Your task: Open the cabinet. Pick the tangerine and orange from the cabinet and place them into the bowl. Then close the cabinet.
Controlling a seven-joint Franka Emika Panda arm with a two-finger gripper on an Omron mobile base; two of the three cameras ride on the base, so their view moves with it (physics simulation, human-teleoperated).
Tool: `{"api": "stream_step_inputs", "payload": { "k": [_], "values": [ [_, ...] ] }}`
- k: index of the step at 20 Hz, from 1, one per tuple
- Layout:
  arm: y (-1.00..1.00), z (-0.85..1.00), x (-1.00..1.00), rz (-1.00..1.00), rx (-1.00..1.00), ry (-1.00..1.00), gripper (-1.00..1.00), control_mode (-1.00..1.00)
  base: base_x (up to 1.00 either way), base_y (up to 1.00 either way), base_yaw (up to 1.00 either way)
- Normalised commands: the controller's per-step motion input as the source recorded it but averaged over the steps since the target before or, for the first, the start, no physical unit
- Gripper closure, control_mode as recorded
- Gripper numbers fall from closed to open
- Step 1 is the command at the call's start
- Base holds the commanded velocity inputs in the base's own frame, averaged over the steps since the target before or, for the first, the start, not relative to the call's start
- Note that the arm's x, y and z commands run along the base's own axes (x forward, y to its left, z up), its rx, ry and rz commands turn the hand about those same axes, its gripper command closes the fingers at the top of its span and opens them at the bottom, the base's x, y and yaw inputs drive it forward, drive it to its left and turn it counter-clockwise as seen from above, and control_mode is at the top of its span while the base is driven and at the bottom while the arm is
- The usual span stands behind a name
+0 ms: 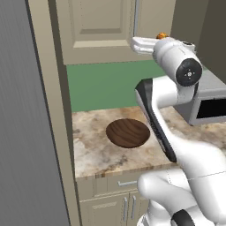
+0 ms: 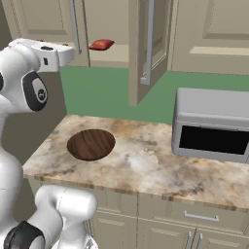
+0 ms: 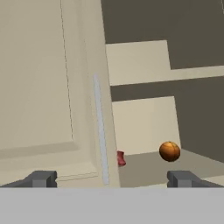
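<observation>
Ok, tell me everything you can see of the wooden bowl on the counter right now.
The bowl is wide, shallow and round, of dark brown wood with visible grain. It sits upright on the marbled counter, toward its left end and left of the microwave. Nothing lies in it, and nothing but the counter touches it.

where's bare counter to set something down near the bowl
Bare marble lies between the bowl and the microwave, and along the counter's front edge. The strip left of the bowl, toward the counter's end, is narrow.

cabinet (image 2: 146, 44) beige | bowl (image 2: 91, 144) dark brown grained | orange (image 3: 169, 151) orange | counter (image 2: 146, 165) mottled tan | wall (image 2: 102, 92) green
</observation>
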Motion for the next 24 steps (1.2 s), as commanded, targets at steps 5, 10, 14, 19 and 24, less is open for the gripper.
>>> {"api": "stream_step_inputs", "payload": {
  "k": [5,10,14,19,24],
  "values": [
    [0.0,0.0,0.58,0.05,0.0,0.05,-1.0,-1.0,0.0,0.0,0.0],
    [0.0,-0.06,0.42,0.04,0.0,0.0,-1.0,-1.0,0.0,0.0,0.0],
    [0.0,-0.21,0.45,0.03,0.0,0.0,-1.0,-1.0,0.0,0.0,0.0],
    [0.0,-0.16,0.6,0.01,0.0,0.0,-1.0,-1.0,0.0,0.0,0.0],
    [0.19,-0.06,0.81,0.0,0.0,0.01,-1.0,-1.0,0.0,0.0,0.0]
  ]
}}
